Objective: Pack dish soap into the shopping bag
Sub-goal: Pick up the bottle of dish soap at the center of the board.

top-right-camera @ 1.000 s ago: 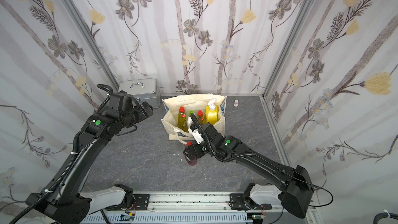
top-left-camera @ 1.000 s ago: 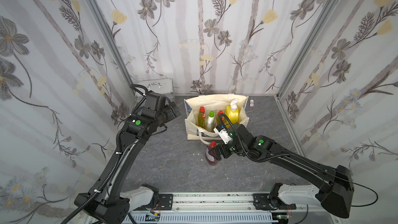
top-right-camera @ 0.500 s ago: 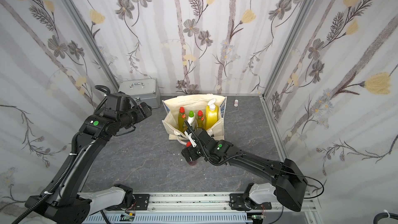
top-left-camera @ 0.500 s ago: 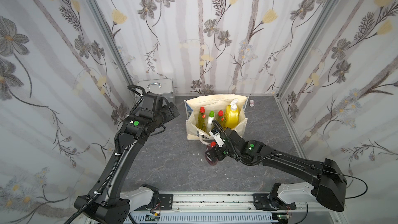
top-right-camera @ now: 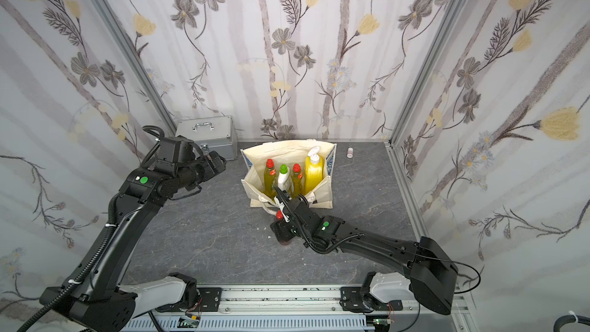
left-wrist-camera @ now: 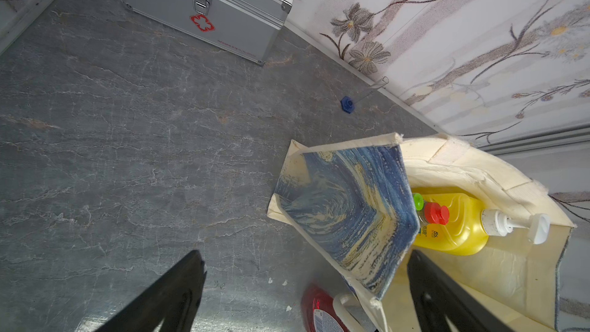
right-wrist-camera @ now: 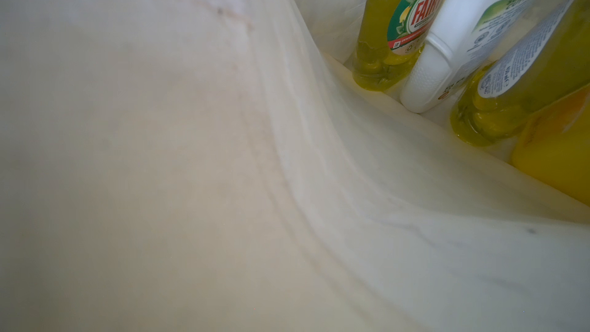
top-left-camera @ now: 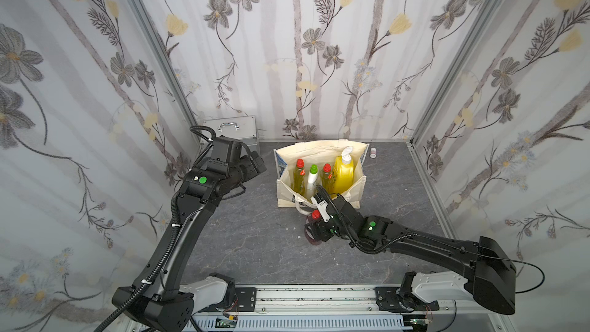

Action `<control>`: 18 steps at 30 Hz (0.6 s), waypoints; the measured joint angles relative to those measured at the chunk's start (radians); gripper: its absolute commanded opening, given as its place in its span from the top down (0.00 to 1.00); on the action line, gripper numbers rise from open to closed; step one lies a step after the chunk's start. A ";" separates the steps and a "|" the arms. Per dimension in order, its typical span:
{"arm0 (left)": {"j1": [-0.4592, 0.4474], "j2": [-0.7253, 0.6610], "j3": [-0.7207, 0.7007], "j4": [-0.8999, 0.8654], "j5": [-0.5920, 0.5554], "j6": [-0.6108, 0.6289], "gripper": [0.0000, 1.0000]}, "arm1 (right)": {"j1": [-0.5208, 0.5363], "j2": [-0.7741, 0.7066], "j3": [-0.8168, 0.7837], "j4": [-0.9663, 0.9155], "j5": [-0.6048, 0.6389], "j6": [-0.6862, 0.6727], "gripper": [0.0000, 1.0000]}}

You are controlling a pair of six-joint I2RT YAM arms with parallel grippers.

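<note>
My left gripper (left-wrist-camera: pixel 303 253) hangs with its fingers wide apart and nothing between them. Ahead of it is the bag's (left-wrist-camera: pixel 344 206) blue swirl side. Farther off stand a silver case (left-wrist-camera: pixel 204 11) with a red cross mark and a small blue piece (left-wrist-camera: pixel 347 104). My right gripper (top-left-camera: pixel 314 220) is at the red bottle (top-left-camera: pixel 316 214), just outside the bag; I cannot tell whether it grips. Bag cloth crowds its wrist view. Beyond stand four bottles (right-wrist-camera: pixel 447 43) inside, and a yellow-green one (right-wrist-camera: pixel 376 27) reads "FAIR".
</note>
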 measured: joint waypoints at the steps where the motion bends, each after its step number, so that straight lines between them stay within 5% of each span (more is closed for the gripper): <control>1: 0.002 0.001 0.000 0.000 0.000 0.000 0.00 | 0.002 0.000 0.000 0.000 0.004 0.000 0.26; 18: 0.010 0.005 0.000 0.001 0.023 0.000 0.00 | 0.017 0.000 0.001 0.023 0.051 0.000 0.57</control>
